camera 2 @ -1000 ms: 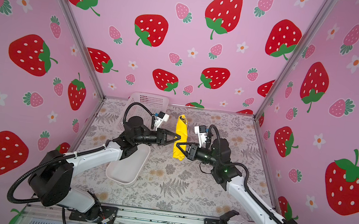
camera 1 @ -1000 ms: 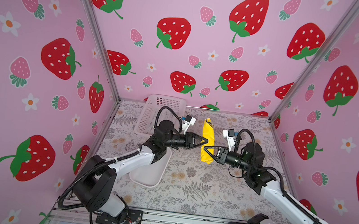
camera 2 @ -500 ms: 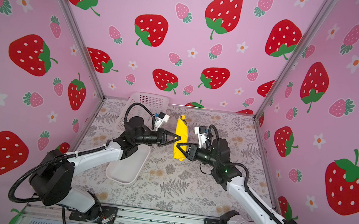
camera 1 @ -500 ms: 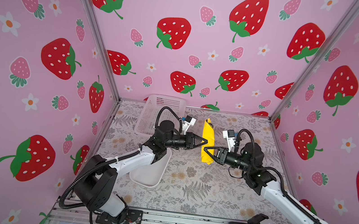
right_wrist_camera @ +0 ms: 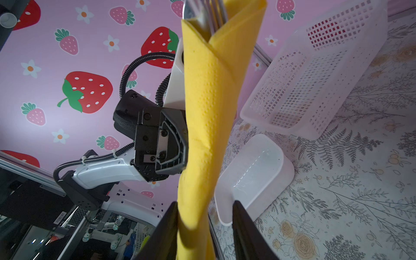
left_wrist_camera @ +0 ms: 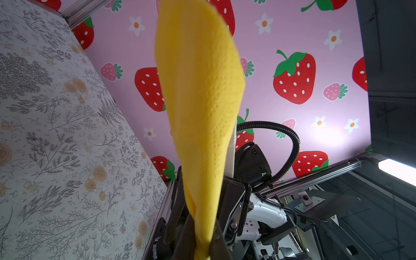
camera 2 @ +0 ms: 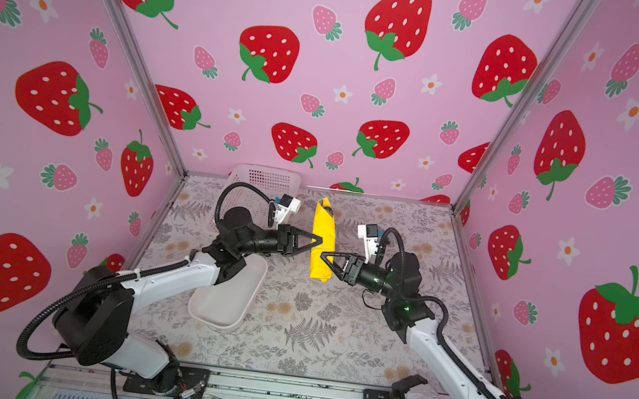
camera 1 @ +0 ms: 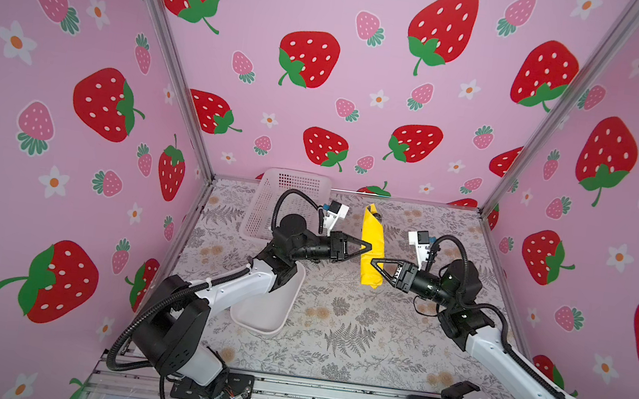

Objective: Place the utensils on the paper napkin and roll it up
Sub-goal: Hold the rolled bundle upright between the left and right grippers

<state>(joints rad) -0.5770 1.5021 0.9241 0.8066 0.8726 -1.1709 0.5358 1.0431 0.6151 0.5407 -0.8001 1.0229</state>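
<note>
Finished rolling, seemingly; held paper napkin [camera 1: 373,232], utensils [right_wrist_camera: 211,13] inside, clamped in left gripper [camera 1: 366,248]; had right gripper [camera 1: 374,262] apart astride it; needed gentle setting-down.

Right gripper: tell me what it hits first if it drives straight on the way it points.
The rolled paper napkin, utensils tucked inside: it sits between the right gripper's open jaws, so any advance should press into it. Just beyond, the left gripper, shut on the same roll, looks next in line.

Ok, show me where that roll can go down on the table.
Bare cloth in front, between tray and right arm, and at the back right, beside the roll. The left is crowded: basket, tray, left arm.
</note>
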